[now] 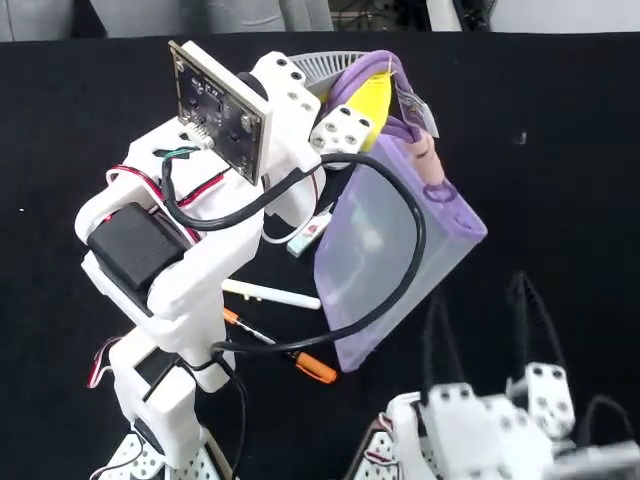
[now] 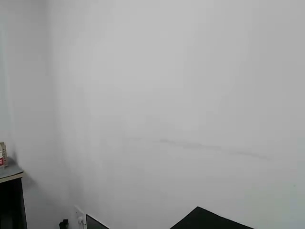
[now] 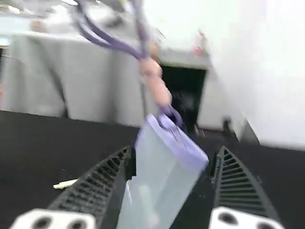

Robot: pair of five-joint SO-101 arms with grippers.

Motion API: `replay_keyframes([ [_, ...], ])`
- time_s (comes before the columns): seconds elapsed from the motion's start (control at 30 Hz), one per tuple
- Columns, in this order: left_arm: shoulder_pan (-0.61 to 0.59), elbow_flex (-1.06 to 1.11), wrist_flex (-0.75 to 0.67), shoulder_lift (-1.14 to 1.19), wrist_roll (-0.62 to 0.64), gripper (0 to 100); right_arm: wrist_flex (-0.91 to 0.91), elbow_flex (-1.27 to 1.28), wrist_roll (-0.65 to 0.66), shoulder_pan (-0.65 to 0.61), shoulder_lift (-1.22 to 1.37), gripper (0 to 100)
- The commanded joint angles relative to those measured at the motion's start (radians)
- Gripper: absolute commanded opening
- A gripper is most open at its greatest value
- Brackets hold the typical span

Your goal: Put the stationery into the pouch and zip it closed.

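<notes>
Black tabletop (image 1: pixel 560 130) beneath two white arms: nearest, the right gripper (image 1: pixel 478 285) gapes wide and holds nothing. Its black fingers (image 3: pixel 102 179) stand either side of the pouch (image 1: pixel 385 255), with no contact that can be made out. Beyond it, an orange pen (image 1: pixel 300 360) and a white pen (image 1: pixel 272 294) lie on the tabletop, outside the pouch and just beside its lower end, on the left arm's side. The translucent lilac pouch is tilted, its long axis rising from that lower end to a purple-banded top that points up and away. Nothing can be made out inside. Its strap (image 1: pixel 403 130), bearing a pink charm (image 1: pixel 431 160), runs to the raised left gripper (image 1: pixel 352 90), farthest back. How far that gripper is open cannot be told.
</notes>
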Motion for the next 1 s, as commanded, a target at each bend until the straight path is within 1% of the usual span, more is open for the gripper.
replay_keyframes([
  [0.0, -0.005, -0.024, -0.021, -0.06, -0.008, 3, -0.081, 0.093, -0.028, 0.043, -0.077, 26.6],
  [0.07, -0.008, -0.024, -0.02, -0.072, -0.008, 3, -0.115, 0.127, -0.029, 0.043, -0.077, 26.6],
  [0.23, -0.01, -0.022, 0.006, -0.107, -0.008, 3, -0.123, 0.136, -0.029, 0.046, -0.042, 26.6],
  [0.37, -0.01, -0.022, 0.006, -0.114, -0.008, 3, -0.123, 0.137, -0.031, 0.026, 0.079, 26.6],
  [0.43, -0.008, -0.022, 0.006, -0.114, -0.008, 3, -0.124, 0.128, -0.032, -0.035, 0.153, 26.6],
  [0.6, -0.002, -0.022, 0.006, -0.112, -0.008, 3, -0.126, 0.093, -0.032, -0.279, 0.226, 26.4],
  [0.67, -0.005, -0.022, 0.006, -0.112, -0.008, 3, -0.147, 0.096, -0.032, -0.33, 0.232, 26.3],
  [0.73, -0.008, -0.022, 0.006, -0.112, -0.008, 3, -0.169, 0.12, -0.032, -0.321, 0.239, 26.3],
  [0.9, -0.008, -0.022, 0.008, -0.112, -0.008, 3, -0.241, 0.213, -0.031, -0.209, 0.237, 26.3],
  [0.97, -0.005, -0.022, 0.008, -0.112, -0.008, 3, -0.284, 0.259, -0.031, -0.184, 0.237, 26.3],
])
